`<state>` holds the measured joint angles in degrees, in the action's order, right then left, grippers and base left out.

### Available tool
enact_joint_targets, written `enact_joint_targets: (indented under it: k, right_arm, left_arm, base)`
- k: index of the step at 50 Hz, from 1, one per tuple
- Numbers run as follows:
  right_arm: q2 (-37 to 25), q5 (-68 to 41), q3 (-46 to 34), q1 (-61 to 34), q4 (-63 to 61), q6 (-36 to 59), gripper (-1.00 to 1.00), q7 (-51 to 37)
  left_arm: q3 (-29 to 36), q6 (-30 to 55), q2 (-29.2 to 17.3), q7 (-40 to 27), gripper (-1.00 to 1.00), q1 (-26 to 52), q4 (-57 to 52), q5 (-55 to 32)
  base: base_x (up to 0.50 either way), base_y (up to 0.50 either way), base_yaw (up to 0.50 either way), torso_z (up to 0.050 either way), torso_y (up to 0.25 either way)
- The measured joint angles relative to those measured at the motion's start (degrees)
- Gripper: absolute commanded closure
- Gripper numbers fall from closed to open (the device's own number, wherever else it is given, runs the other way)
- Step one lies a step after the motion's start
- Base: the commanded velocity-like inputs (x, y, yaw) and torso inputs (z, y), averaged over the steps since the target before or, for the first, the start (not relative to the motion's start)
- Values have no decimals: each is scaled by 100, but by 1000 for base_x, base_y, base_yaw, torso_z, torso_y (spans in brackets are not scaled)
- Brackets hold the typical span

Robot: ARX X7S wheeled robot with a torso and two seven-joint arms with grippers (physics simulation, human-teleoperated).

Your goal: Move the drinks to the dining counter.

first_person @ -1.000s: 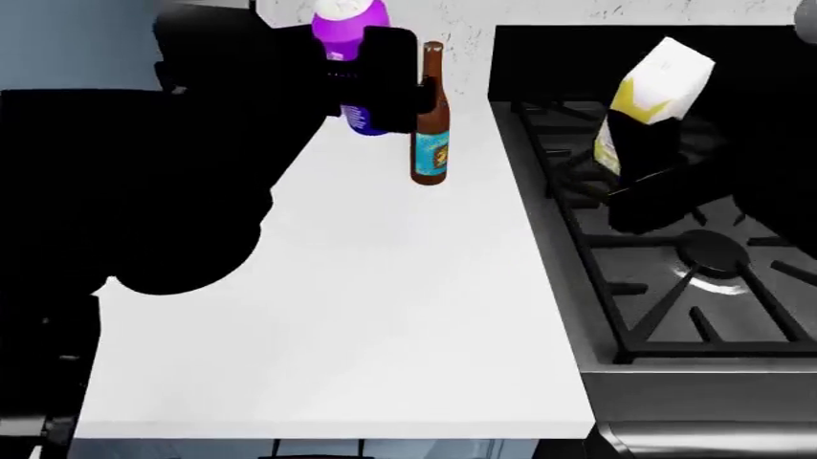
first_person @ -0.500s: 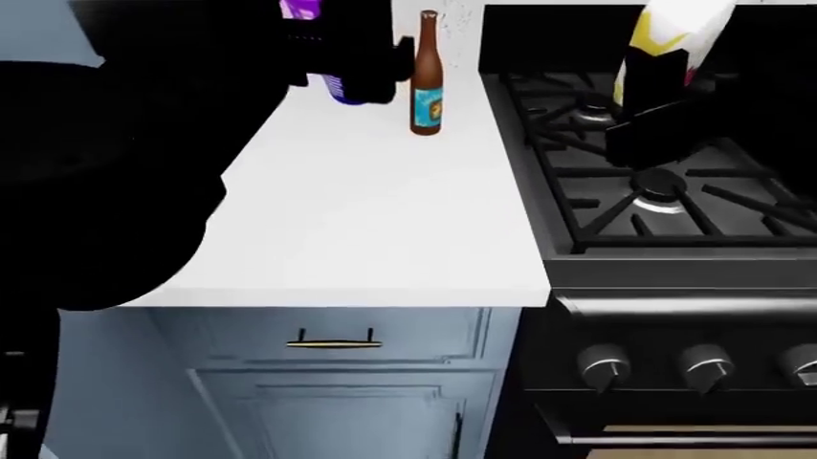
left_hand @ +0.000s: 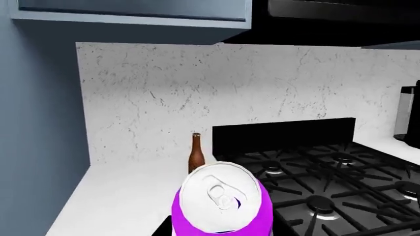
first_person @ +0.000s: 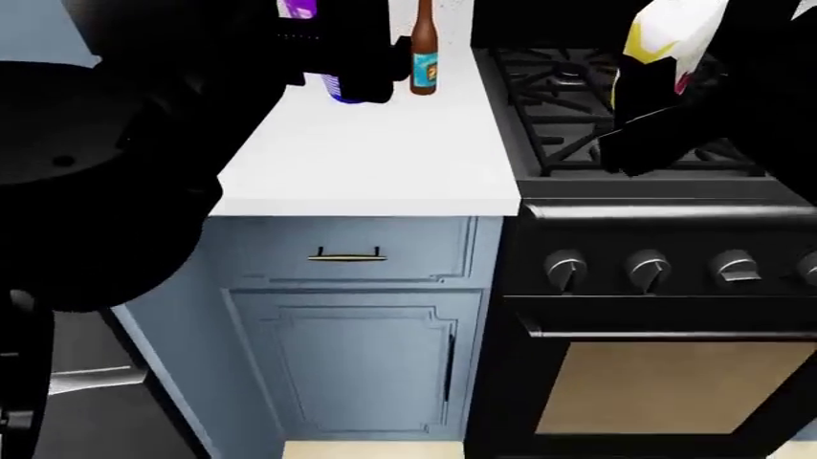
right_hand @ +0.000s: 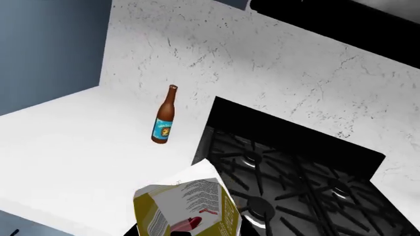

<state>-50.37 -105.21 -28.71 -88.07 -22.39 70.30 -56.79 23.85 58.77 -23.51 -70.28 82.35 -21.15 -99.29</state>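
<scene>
The purple can [left_hand: 223, 204] is held off the countertop, with my left gripper [first_person: 347, 59] shut on it; in the head view only its purple top [first_person: 298, 8] and blue base show around the black fingers. The yellow-white juice carton [right_hand: 187, 209] is tilted, with my right gripper [first_person: 657, 107] shut on it above the stove's front; it shows in the head view as well [first_person: 667, 36]. The brown bottle [first_person: 424, 55] with a blue label stands upright on the white countertop by the stove, apart from both grippers. The dining counter is out of view.
The white countertop [first_person: 370, 163] adjoins the black gas stove [first_person: 613, 86] with its knobs [first_person: 648, 271] and oven door below. A blue-grey cabinet [first_person: 351, 344] with a drawer handle sits under the countertop. A speckled backsplash [left_hand: 217, 93] rises behind.
The head view has drawn back from the countertop, so the cabinet front and oven now show. Both grippers keep their drinks and come back with it; the bottle stays put.
</scene>
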Motion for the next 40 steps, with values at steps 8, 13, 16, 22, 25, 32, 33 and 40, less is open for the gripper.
enact_joint_targets:
  k: [8, 13, 16, 22, 25, 32, 33, 40]
  right_arm:
    - [13, 20, -72, -35, 32, 31, 100, -33]
    - [21, 40, -110, -52, 45, 44, 100, -43]
    - [24, 47, -128, -58, 51, 45, 100, -55]
    - [27, 55, -156, -59, 55, 37, 100, -69]
    - [30, 56, -169, -56, 55, 31, 100, -72]
    - [36, 60, -188, -53, 61, 3, 100, -83]
    - [37, 61, -189, -52, 62, -3, 100, -85]
    - [44, 86, -179, -42, 65, -61, 100, -81]
  left_arm:
    - [16, -17, -13, 5, 100, 14, -13, -15]
    - [25, -29, -22, 12, 100, 20, -22, -18]
    - [31, -36, -28, 14, 100, 23, -28, -21]
    - [44, -51, -37, 16, 100, 23, -43, -26]
    - [50, -60, -40, 19, 100, 21, -49, -28]
    - [68, -78, -46, 25, 100, 16, -60, -35]
    - [71, -80, -46, 25, 100, 16, -61, -36]
    - [93, -95, -52, 33, 100, 18, -55, -37]
  base:
    - [-500, 0, 0, 0, 0]
    - [-500, 0, 0, 2, 0]
    - [-500, 0, 0, 0, 0]
    - [-500, 0, 0, 0, 0]
    - [-500, 0, 0, 0, 0]
    - [-500, 0, 0, 1, 0]
    - [-500, 0, 0, 0, 0]
    - [-500, 0, 0, 0, 0]
